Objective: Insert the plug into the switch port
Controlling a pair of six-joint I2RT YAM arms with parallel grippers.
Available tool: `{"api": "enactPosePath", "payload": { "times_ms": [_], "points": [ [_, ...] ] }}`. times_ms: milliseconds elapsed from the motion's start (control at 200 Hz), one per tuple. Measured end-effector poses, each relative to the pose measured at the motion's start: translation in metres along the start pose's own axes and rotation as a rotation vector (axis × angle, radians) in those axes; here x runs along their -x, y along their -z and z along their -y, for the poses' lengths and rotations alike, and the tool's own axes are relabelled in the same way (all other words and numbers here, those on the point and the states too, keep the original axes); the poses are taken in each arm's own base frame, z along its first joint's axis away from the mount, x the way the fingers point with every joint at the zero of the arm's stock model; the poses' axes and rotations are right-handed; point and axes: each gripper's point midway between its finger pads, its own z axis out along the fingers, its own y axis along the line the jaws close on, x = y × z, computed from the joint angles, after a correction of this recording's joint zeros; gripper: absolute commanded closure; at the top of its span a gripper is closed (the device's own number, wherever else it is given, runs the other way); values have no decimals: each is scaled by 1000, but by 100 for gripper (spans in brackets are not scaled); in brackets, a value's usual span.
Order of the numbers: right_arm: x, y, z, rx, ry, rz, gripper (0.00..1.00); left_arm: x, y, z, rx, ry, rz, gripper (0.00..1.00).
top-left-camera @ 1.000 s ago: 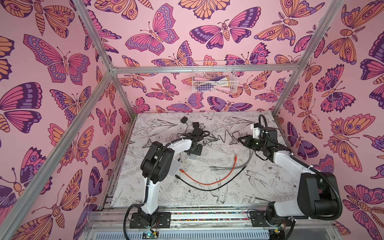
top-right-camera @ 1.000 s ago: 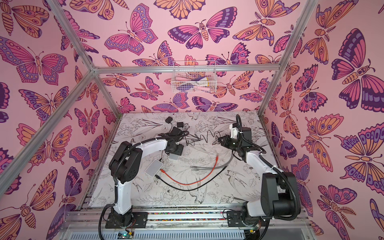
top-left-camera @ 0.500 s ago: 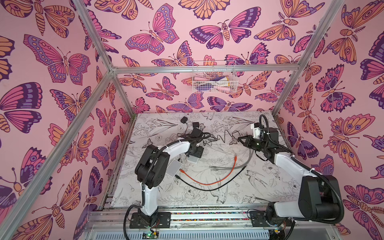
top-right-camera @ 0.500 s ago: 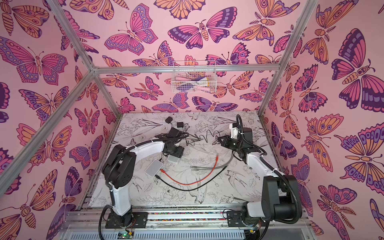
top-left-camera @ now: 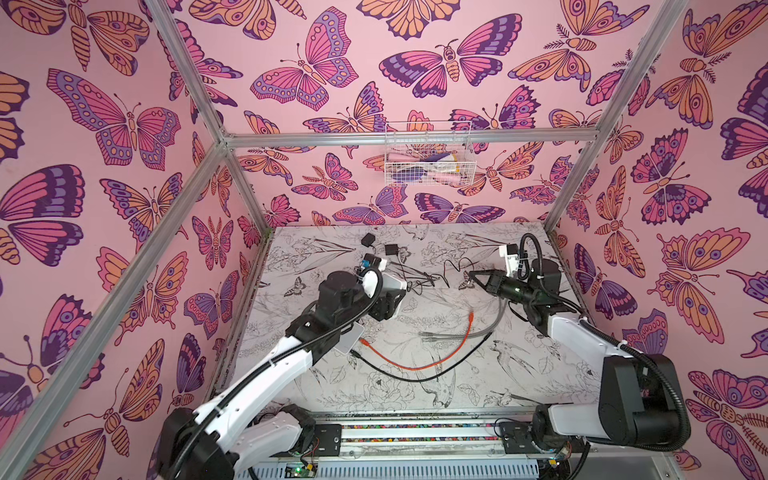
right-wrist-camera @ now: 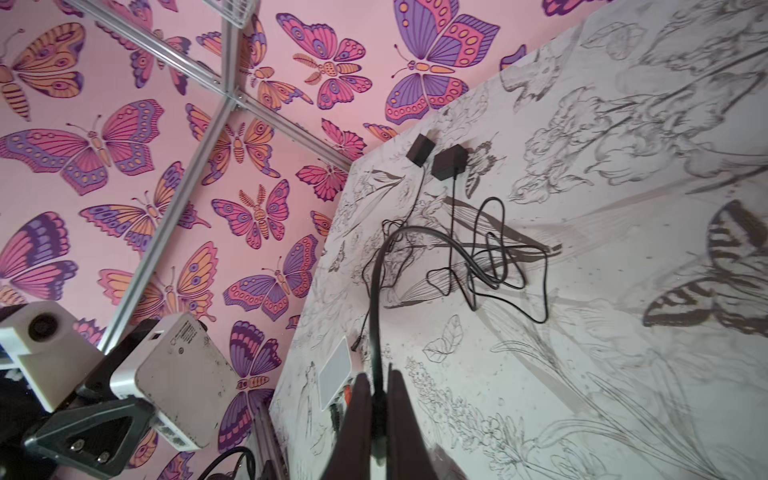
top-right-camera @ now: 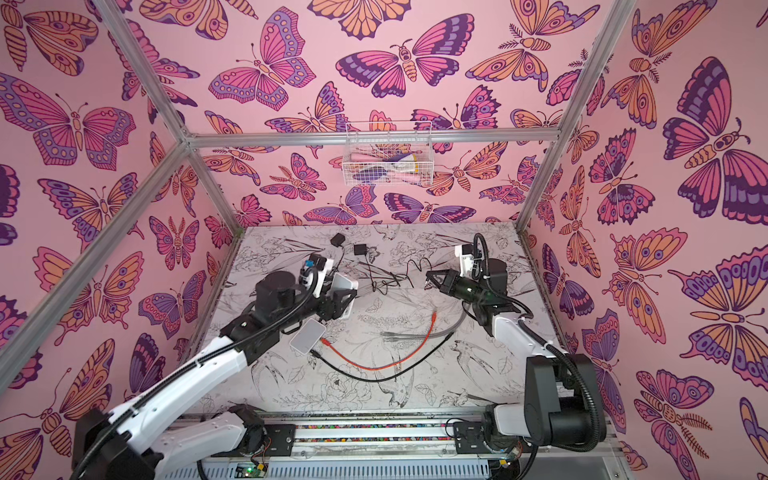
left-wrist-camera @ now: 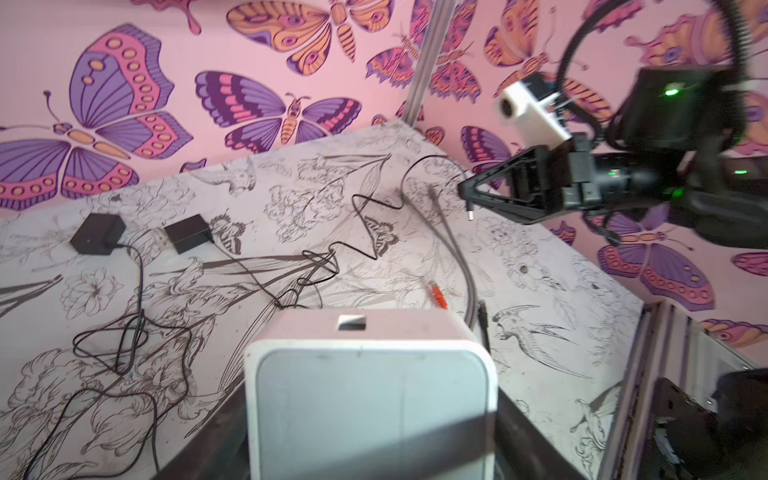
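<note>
The plug (left-wrist-camera: 470,214) is dangling just under the tips of your right gripper (left-wrist-camera: 464,192), which is pinched tight on it. It is creeping nearer the switch (left-wrist-camera: 370,390), still well ahead of those tips. Your left gripper (top-left-camera: 388,297) is holding that switch wide-jawed, raised off the table (top-left-camera: 415,399). The gap is shrinking, so alignment looks to be coming next.

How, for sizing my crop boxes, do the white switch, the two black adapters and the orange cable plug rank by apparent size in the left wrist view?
Largest: white switch, though it sits nearest the camera.
Next: the two black adapters, alike, so unranked between themselves.
Smallest: orange cable plug.
</note>
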Motion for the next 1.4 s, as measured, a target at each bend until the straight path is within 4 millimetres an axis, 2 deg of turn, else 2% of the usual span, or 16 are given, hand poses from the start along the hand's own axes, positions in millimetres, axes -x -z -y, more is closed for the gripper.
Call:
{"api": "enactPosePath", "payload": {
  "times_ms": [165, 350, 556, 851, 1031, 1222, 1397],
  "points": [
    [-12, -14, -32, 101, 32, -34, 100, 5, 28, 27, -125, -81, 183, 100],
    [-26, -25, -61, 184, 71, -63, 100, -19, 48, 45, -207, -170, 303, 100],
    [-30, -28, -87, 265, 113, -57, 100, -23, 66, 59, -266, -228, 394, 100],
    [-42, -20, -128, 396, 164, -30, 100, -66, 59, 71, -324, -293, 373, 100],
    [-64, -15, -157, 479, 208, -54, 100, -74, 54, 75, -345, -309, 374, 100],
    [-81, -10, -168, 513, 233, -66, 100, -88, 48, 81, -377, -307, 353, 100],
    [-93, -7, -179, 552, 252, -67, 100, -90, 47, 90, -408, -311, 361, 100]
  ]
}}
